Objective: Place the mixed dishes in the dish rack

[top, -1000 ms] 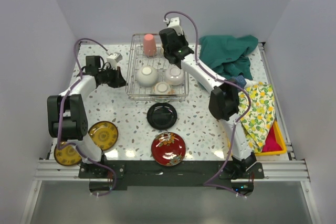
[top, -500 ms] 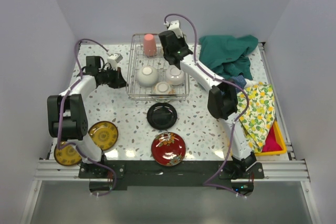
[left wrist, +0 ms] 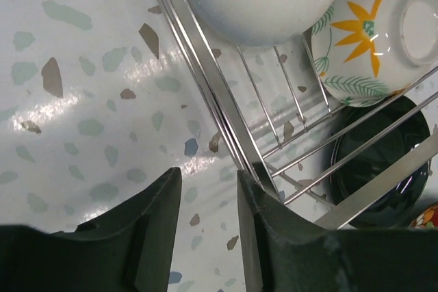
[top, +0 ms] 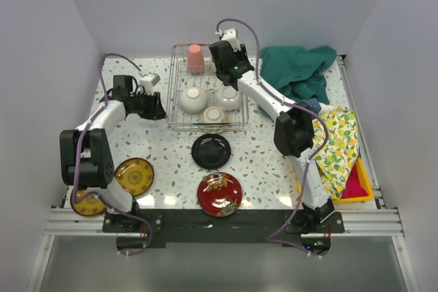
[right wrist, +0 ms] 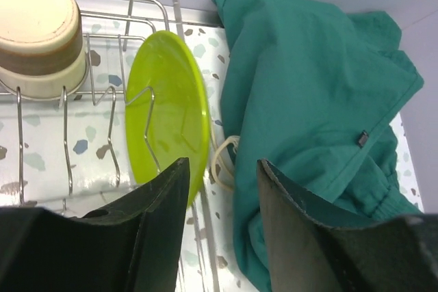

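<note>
Left gripper (left wrist: 207, 189) hangs part-open, gripping nothing, low over the speckled white table (top: 260, 162) just outside the left wall of the silver wire dish rack (top: 176, 73). Right gripper (right wrist: 220, 176), also part-open and empty, sits over the rack's far right corner beside the crumpled teal cloth (top: 298, 70). We see a round black plate (top: 211, 151), a red floral plate (top: 219, 193) and two brown-gold plates (top: 134, 176) on the table outside the rack. Inside it: lime-green plate (right wrist: 171, 114) on edge, upturned white bowl (top: 193, 99), upturned floral bowl (left wrist: 369, 39), salmon-pink cup (top: 196, 58).

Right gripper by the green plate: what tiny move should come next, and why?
Probably lift the right gripper clear: its jaws look open and empty, the lime-green plate stands on edge in the dish rack, and the black plate waits outside.
</note>
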Available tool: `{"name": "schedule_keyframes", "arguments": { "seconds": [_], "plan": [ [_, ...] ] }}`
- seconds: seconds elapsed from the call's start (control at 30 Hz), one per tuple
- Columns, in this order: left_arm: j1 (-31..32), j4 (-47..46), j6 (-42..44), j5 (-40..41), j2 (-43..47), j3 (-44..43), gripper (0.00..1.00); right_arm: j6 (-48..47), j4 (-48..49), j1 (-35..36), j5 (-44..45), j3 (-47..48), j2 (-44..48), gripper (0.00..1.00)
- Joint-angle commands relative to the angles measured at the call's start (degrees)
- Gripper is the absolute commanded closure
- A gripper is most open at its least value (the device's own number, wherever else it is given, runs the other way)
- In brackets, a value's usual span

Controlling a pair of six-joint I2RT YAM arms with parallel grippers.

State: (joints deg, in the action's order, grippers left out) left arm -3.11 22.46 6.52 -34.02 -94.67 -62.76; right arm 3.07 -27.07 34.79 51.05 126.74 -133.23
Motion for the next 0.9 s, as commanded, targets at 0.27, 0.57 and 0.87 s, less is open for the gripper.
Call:
{"name": "schedule_keyframes", "arguments": {
  "seconds": [0.27, 0.57, 0.87],
  "plan": [
    [-1.1, 3.38, -3.54, 15.56, 13.01, 3.61, 0.51, -9.8, -10.0, 0.55, -46.79, -27.05, 34.24, 0.37],
    [-4.53, 5.4, -3.8, 12.93, 18.64, 6.33, 0.5, -31.23, -33.52, 0.11, -82.41, -38.32, 33.58, 0.35],
    [-4.88, 7.86, 0.41, 14.59, 23.65, 7.74, 0.5, -41.65, -42.1, 1.68, -92.35, -44.81, 28.46, 0.41]
  ]
}}
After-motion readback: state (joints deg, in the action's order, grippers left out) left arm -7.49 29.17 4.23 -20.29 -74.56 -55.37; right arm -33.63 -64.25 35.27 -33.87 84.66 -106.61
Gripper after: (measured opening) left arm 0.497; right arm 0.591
